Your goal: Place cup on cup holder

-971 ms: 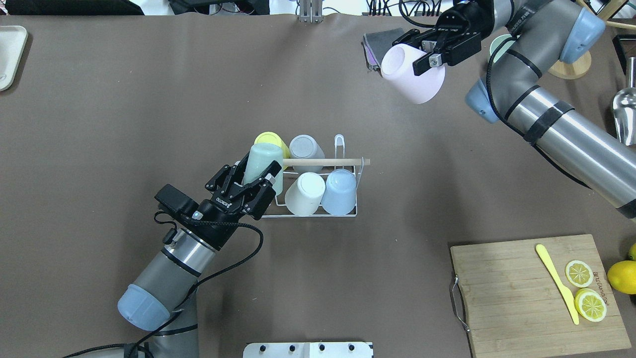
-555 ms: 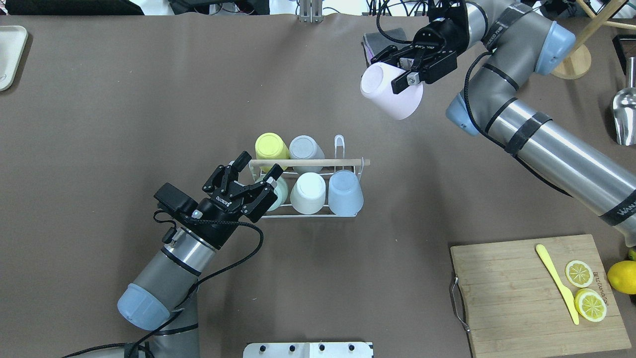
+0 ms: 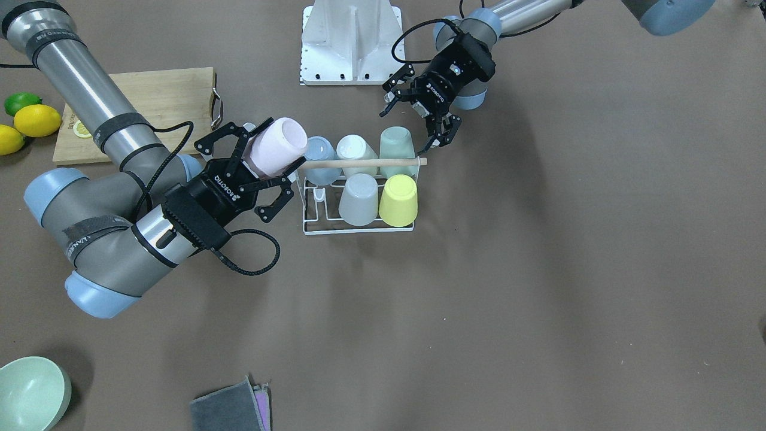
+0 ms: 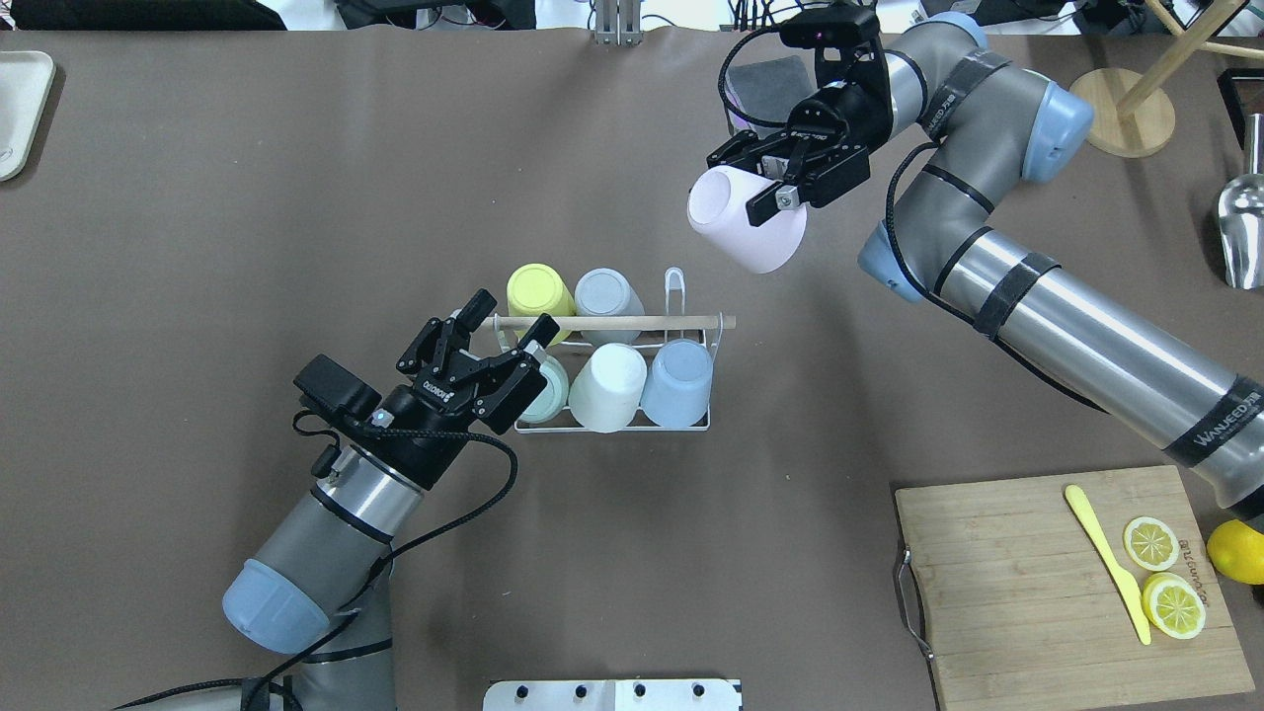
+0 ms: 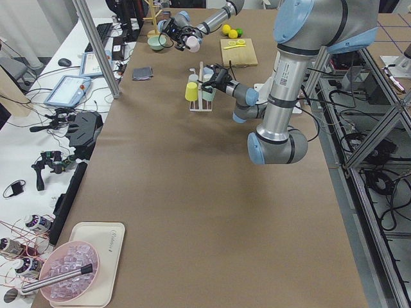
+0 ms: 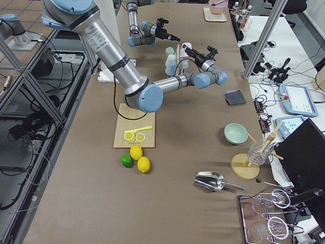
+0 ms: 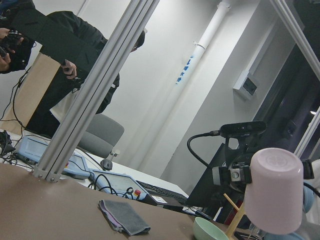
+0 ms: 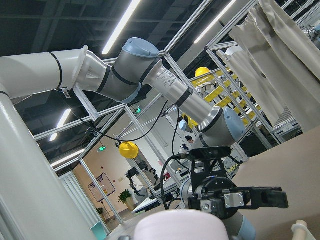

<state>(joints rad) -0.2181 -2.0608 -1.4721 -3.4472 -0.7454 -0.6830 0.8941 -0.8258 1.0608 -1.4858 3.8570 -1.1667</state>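
The cup holder (image 4: 691,423) is a white wire rack with a wooden rod (image 4: 612,322) across its top, at mid table. It holds yellow (image 4: 538,289), grey (image 4: 607,292), mint green (image 4: 550,393), white (image 4: 605,387) and blue (image 4: 678,375) cups upside down. One far prong (image 4: 673,286) is bare. My left gripper (image 4: 513,318) is open and empty, just off the mint green cup. My right gripper (image 4: 752,193) is shut on a pink cup (image 4: 736,225), held in the air beyond the rack's right end. The pink cup also shows in the front view (image 3: 276,145) and the left wrist view (image 7: 275,190).
A wooden cutting board (image 4: 1017,592) with lemon slices and a yellow knife lies front right. A grey cloth (image 4: 765,79), a wooden stand (image 4: 1121,123) and a metal scoop (image 4: 1239,227) are at the far right. A mint bowl (image 3: 30,392) and a tray (image 4: 20,109) sit near the edges.
My left gripper let go of the mint green cup onto the rack and drew back a little, open. My right arm carried the pink cup left and nearer to the rack.
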